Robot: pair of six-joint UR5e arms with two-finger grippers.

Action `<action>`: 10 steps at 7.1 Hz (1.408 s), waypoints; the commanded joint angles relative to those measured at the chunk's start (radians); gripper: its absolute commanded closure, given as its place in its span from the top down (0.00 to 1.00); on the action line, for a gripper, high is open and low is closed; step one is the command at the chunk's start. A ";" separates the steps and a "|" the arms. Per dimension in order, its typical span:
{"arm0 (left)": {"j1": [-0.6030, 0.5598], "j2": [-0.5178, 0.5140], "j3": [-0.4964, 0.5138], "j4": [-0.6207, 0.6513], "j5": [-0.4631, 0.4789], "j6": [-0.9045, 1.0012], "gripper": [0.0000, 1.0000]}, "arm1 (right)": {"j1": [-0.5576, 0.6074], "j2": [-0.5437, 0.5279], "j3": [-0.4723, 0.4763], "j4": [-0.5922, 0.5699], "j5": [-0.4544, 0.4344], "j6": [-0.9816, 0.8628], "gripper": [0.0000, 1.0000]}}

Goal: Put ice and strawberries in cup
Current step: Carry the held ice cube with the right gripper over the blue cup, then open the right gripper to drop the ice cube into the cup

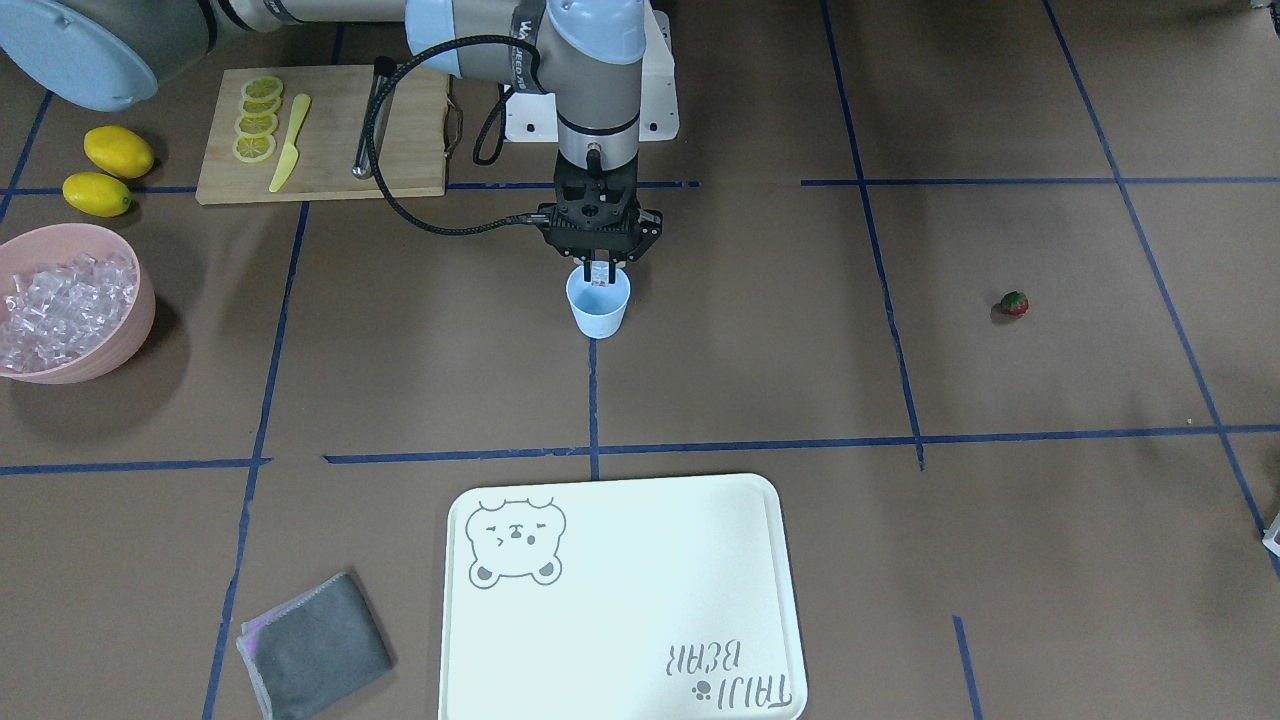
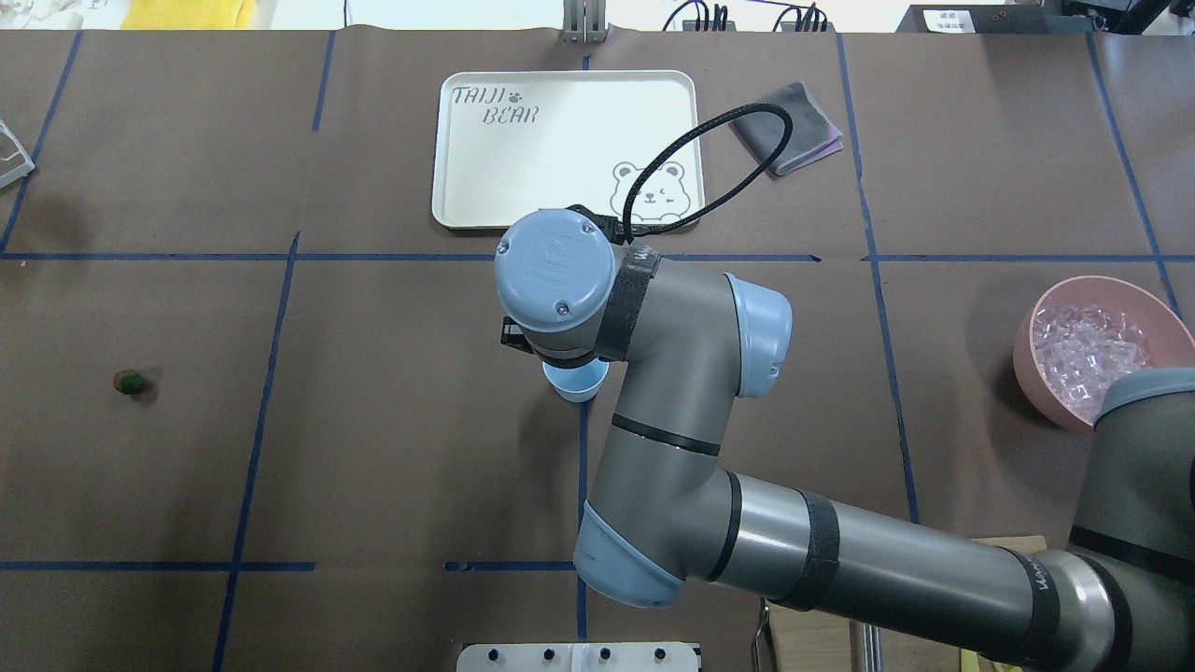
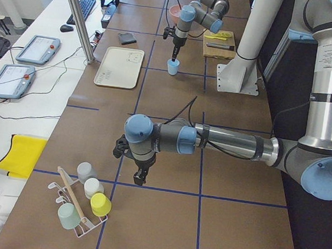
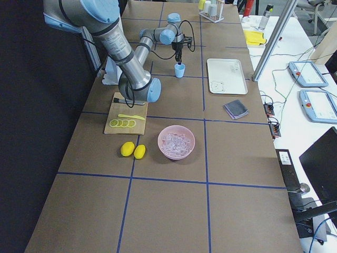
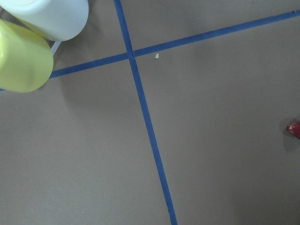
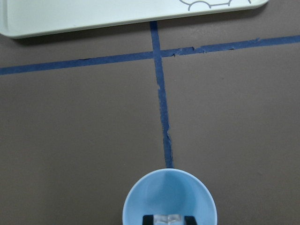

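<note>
The pale-blue cup stands upright at the table's middle and shows at the bottom of the right wrist view. My right gripper hangs straight above its mouth, shut on one clear ice cube held at the rim. More ice fills the pink bowl. The strawberry lies alone on the table, far from the cup, and shows at the right edge of the left wrist view. My left gripper hovers low near the strawberry; I cannot tell whether it is open or shut.
A cutting board with lemon slices, a yellow knife and a metal tool sits behind the cup. Two lemons lie beside it. A white tray and a grey cloth are across the table. A rack of cups stands near my left gripper.
</note>
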 commanded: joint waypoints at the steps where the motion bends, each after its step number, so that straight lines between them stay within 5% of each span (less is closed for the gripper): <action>1: 0.000 0.000 -0.001 -0.002 0.000 -0.001 1.00 | 0.000 -0.018 0.009 0.002 0.000 -0.004 0.85; 2: 0.000 0.000 -0.001 -0.002 0.000 -0.001 1.00 | 0.000 -0.018 0.012 0.002 0.000 -0.004 0.99; 5: 0.000 0.000 -0.001 -0.001 0.000 -0.001 1.00 | 0.023 -0.018 0.044 -0.001 0.027 -0.016 1.00; 6: 0.000 0.000 -0.001 -0.001 0.000 -0.001 1.00 | 0.076 -0.051 0.076 -0.003 0.117 -0.126 1.00; 10: 0.000 0.000 0.004 -0.004 0.000 -0.001 1.00 | 0.341 -0.345 0.277 0.005 0.335 -0.532 1.00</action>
